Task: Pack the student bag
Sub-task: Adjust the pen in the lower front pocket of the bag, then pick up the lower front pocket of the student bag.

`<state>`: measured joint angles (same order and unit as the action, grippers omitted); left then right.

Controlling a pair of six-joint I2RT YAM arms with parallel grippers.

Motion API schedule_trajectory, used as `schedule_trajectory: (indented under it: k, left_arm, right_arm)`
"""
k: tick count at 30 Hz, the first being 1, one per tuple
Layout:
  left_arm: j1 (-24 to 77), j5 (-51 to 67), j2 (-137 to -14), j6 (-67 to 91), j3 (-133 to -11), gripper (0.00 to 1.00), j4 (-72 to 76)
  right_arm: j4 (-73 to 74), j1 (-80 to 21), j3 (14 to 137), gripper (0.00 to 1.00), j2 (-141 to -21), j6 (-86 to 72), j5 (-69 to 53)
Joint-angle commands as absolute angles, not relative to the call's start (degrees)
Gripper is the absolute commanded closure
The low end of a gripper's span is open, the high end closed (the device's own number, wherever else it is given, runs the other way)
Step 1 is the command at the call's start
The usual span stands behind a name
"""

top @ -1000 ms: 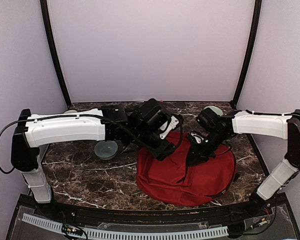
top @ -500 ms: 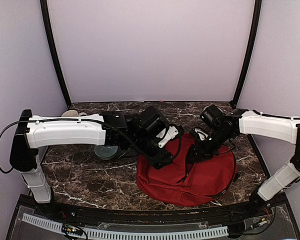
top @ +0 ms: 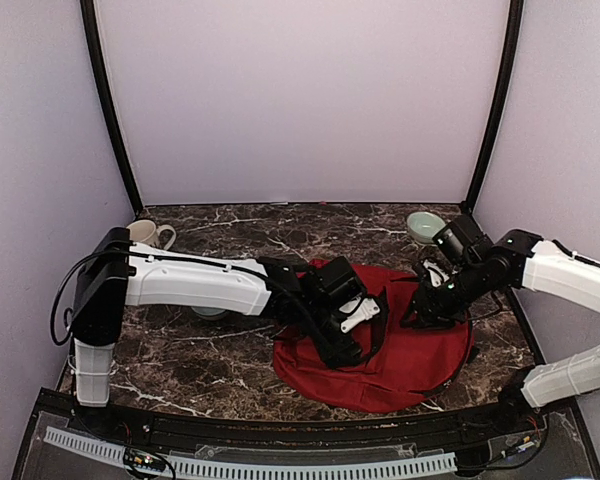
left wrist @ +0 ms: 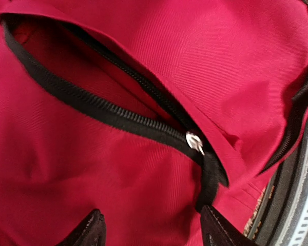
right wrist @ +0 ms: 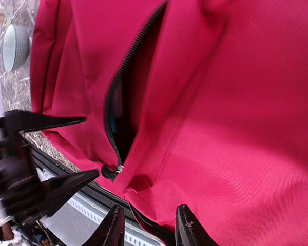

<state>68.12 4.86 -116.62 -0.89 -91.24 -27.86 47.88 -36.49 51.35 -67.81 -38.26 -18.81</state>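
The bag (top: 400, 350) lies flat under both grippers. Its open pocket slit (left wrist: 56, 66) runs lengthwise away from the left gripper (left wrist: 151, 215), whose 2 jaws are parted and empty, with the zip pull (left wrist: 195, 142) just ahead. The right gripper (right wrist: 149, 223), part-open and empty, seems equally near that pull.

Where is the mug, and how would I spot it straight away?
Start at the dark marbled table and go to its far left corner. The mug stands there, well apart from the red backpack. It alone is cream with a handle; the bowl in the far right corner is pale green and handleless.
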Motion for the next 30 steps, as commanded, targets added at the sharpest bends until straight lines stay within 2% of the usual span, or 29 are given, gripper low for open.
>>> schedule_trajectory:
  k: [1,6,16,30]
  left_arm:
    - [68.38,7.78,-119.55,-2.45,-95.49,0.35,-27.03]
    - [68.72,9.95,-121.2,-2.72,-96.6,0.35,-27.25]
    - [68.91,5.6,-118.89,-2.02,-99.45,0.36,-32.33]
    - [69.6,11.77,-117.78,-0.35,-93.24,0.36,-26.74]
  right_arm:
    - [49.73,-36.99,49.62,0.64,-64.6,-42.36,-16.98]
    - [51.29,-37.0,49.47,0.64,-63.5,-43.14,-16.38]
    - [50.73,-37.0,50.27,0.64,-64.45,-43.9,-16.35]
    - [51.23,-37.1,50.69,0.64,-66.09,-42.24,-16.74]
